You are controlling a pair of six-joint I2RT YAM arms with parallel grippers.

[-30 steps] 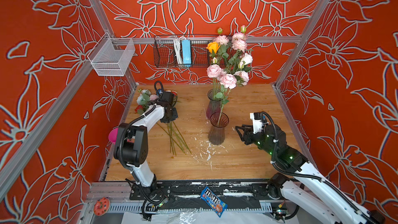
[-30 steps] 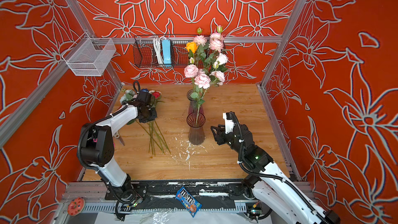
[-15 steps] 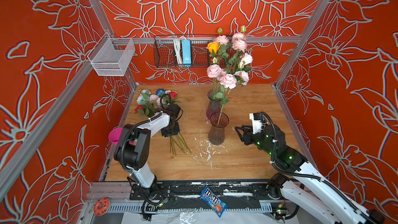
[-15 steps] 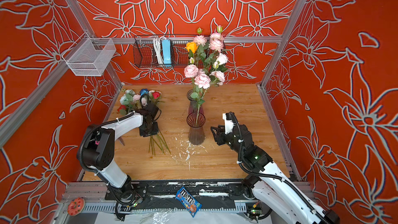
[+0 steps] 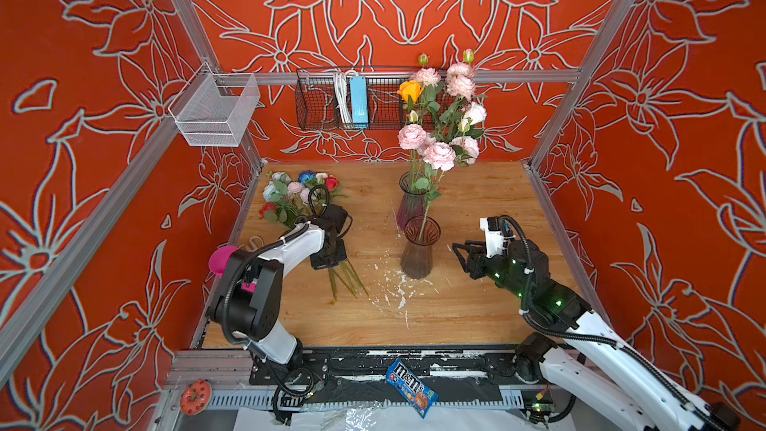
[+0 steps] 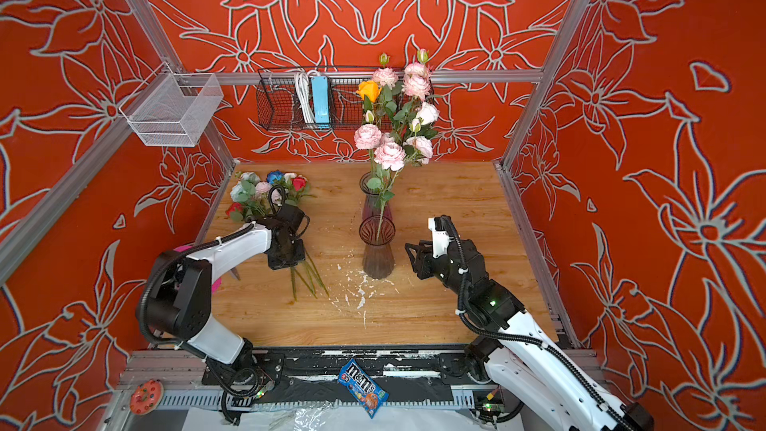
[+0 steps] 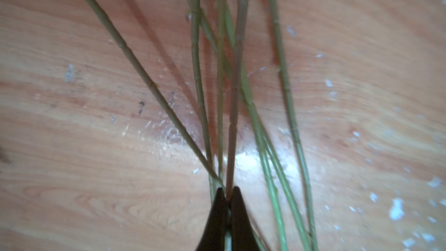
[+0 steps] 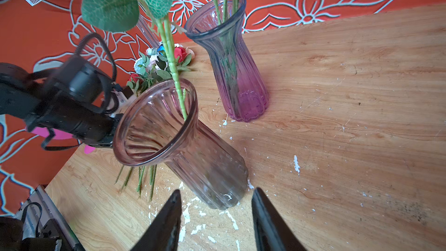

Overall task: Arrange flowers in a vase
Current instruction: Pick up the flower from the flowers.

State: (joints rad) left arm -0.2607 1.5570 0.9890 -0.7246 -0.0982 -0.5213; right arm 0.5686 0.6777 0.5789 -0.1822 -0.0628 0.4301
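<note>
- Readable writing: "m&m's" on one blue candy packet (image 5: 411, 387), lying on the black rail in front of the clear ribbed glass vase (image 5: 416, 261).
- Vases: two. The purple ribbed glass vase (image 5: 410, 205) stands just behind the clear vase.
- Flowers: one leafy green stem stands in the clear vase. Pink, white and orange blooms stand in the purple vase.
- Loose flowers (image 5: 290, 194), red, blue, pale blue and pink, lie on the wooden table (image 5: 476, 304) left of the clear vase.
- Left gripper (image 7: 228, 193): closed on one brownish stem (image 7: 235, 92) of the loose flowers.
- Right gripper (image 8: 217, 190): half-spread, empty, just right of the clear vase, not touching it.
</note>
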